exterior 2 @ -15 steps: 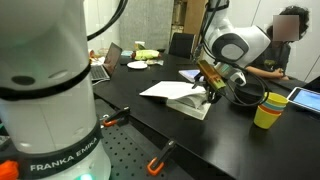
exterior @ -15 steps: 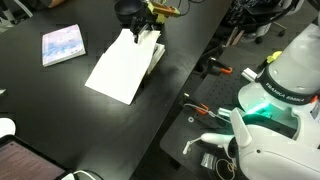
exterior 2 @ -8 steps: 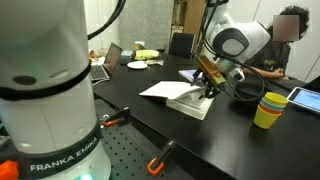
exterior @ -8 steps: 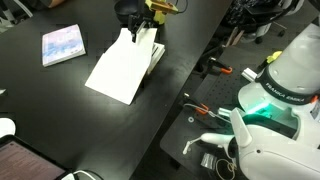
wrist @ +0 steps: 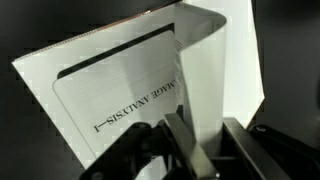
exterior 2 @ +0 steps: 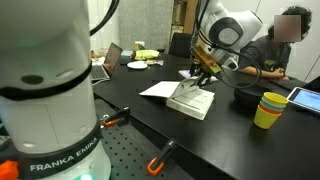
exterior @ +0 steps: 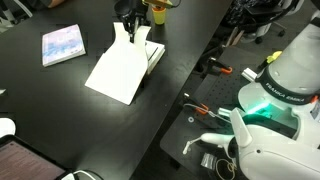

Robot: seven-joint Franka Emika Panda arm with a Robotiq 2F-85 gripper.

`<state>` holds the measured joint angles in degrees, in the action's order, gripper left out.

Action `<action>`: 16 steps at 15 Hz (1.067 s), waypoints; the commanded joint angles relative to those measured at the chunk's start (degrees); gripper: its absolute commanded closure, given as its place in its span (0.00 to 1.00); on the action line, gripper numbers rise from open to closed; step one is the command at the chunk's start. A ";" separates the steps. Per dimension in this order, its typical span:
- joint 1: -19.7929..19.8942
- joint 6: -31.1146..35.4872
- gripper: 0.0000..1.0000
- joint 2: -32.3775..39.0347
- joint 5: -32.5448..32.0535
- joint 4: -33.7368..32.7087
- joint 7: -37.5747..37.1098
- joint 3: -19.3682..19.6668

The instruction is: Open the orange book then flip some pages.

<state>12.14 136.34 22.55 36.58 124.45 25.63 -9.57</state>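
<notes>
— End effector (exterior: 134, 20) first: how does it stand?
— It hangs over the far edge of the open book, and shows in both exterior views (exterior 2: 201, 67). In the wrist view its two fingers (wrist: 176, 135) stand a little apart, with white paper in the gap. Whether they pinch that paper, I cannot tell.
— And the big things?
— A black desk (exterior: 60, 110) carries the books. A white robot base (exterior: 272, 95) with a green light fills the foreground beside it. In an exterior view a person (exterior 2: 290, 35) sits behind the desk.
— Where is the orange book?
— The orange book (exterior: 122, 68) lies open on the desk, toward its far side, right under the end effector. One half lies flat. On the other half the pages (exterior: 136, 42) stand steeply up to the fingers. The wrist view shows a page with a dark frame and one line of print, upside down.
— Anything smaller?
— A thin pale blue book (exterior: 62, 44) lies closed, well apart from the open one. A stack of cups of different colours stands near the person
</notes>
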 commanded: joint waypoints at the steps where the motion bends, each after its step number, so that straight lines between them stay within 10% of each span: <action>1: -3.60 -1.97 0.96 -4.19 -1.49 0.59 -1.52 0.46; 8: -12.57 -1.12 0.88 -8.10 -16.59 1.49 -5.21 0.13; 10: -15.65 -0.28 0.73 -7.93 -23.61 1.81 -7.87 -0.08; 13: -19.13 -0.09 0.85 -7.51 -30.36 1.69 -9.43 -1.31; 16: -21.31 0.21 0.48 -7.57 -32.50 1.08 -9.48 -2.79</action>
<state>-7.52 135.79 16.34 6.15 125.29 16.69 -10.99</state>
